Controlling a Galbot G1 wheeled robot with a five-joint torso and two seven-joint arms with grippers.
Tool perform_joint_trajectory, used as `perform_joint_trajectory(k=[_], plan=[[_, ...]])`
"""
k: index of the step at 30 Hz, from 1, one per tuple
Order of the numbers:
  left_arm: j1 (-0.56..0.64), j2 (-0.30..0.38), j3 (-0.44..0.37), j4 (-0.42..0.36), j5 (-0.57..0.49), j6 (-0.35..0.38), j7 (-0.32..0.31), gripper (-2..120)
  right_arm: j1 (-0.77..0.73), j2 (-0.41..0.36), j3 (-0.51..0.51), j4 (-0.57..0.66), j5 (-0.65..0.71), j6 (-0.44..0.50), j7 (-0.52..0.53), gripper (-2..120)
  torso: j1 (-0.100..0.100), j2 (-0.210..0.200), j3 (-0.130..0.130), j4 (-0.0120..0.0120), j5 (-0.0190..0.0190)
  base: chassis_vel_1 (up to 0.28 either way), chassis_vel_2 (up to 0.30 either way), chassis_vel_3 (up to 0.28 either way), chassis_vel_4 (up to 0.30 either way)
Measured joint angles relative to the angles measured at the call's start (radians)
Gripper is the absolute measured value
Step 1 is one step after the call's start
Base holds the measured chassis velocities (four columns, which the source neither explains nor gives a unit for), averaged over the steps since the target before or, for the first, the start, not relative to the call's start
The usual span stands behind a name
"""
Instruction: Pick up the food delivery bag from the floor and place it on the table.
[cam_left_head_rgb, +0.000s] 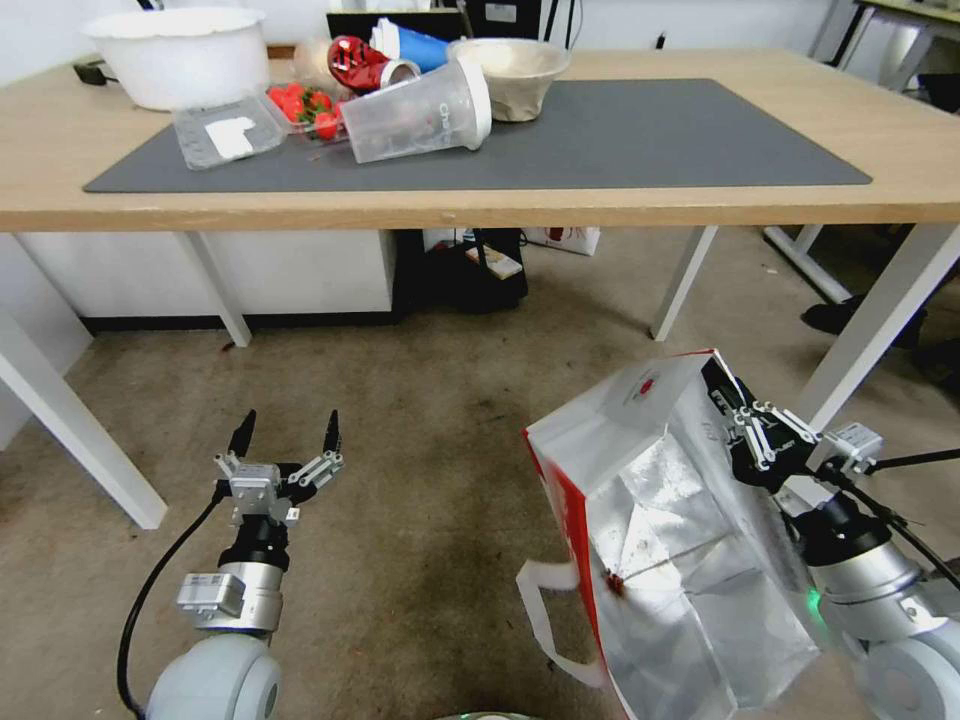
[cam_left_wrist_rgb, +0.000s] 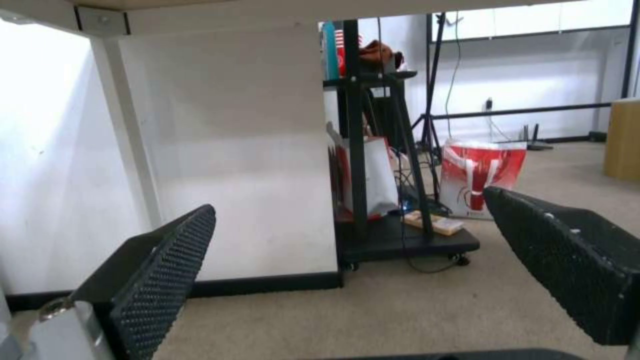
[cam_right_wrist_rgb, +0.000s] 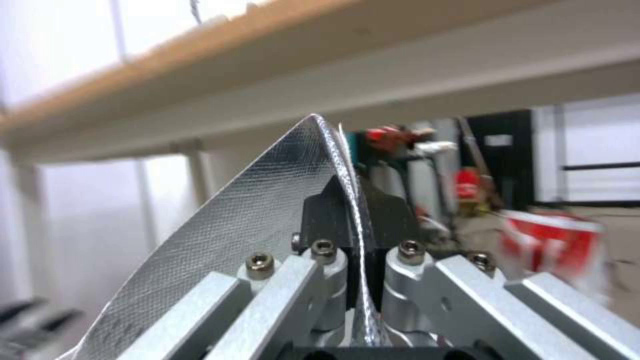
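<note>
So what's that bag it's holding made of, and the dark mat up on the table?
The food delivery bag looks foil-lined: crinkled, mirror-shiny silver inside, glossy red and white panels outside, likely plastic film. The mat looks matte dark grey, perhaps felt or rubber.

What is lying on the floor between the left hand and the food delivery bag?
Nothing: in the head view, only bare, stained floor separates the open left hand from the food delivery bag.

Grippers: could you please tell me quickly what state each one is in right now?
Left gripper: open, holding nothing, above the floor.
Right gripper: closed on the food delivery bag rim.
</note>
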Motion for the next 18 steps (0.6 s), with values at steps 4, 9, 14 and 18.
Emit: perform_joint_trajectory(k=[4, 9, 14, 18], plan=[[-0.001, 0.003, -0.003, -0.001, -0.014, 0.000, 0.001, 100, -0.002, -0.056, -0.009, 0.028, 0.149, -0.012, -0.030, 0, 0.000, 0.000, 0.000, 0.0000, -0.0002, 0.000, 0.000, 0.000, 0.000], [-0.003, 0.002, -0.005, -0.001, -0.029, -0.013, 0.011, 100, 0.009, -0.096, -0.014, 0.057, 0.256, -0.037, -0.078, 0, 0.000, 0.000, 0.000, 0.0001, -0.0002, 0.000, 0.000, 0.000, 0.000], [-0.005, 0.002, -0.010, 0.002, -0.038, -0.028, 0.027, 100, 0.019, -0.117, -0.010, 0.075, 0.339, -0.064, -0.119, 0, 0.000, 0.000, 0.000, 0.0001, -0.0002, 0.000, 0.000, 0.000, 0.000], [-0.005, 0.003, -0.017, -0.002, -0.044, -0.034, 0.035, 100, 0.024, -0.135, 0.016, 0.076, 0.402, -0.101, -0.197, 0, 0.000, 0.000, 0.000, 0.0000, -0.0001, 0.000, 0.000, 0.000, 0.000]])
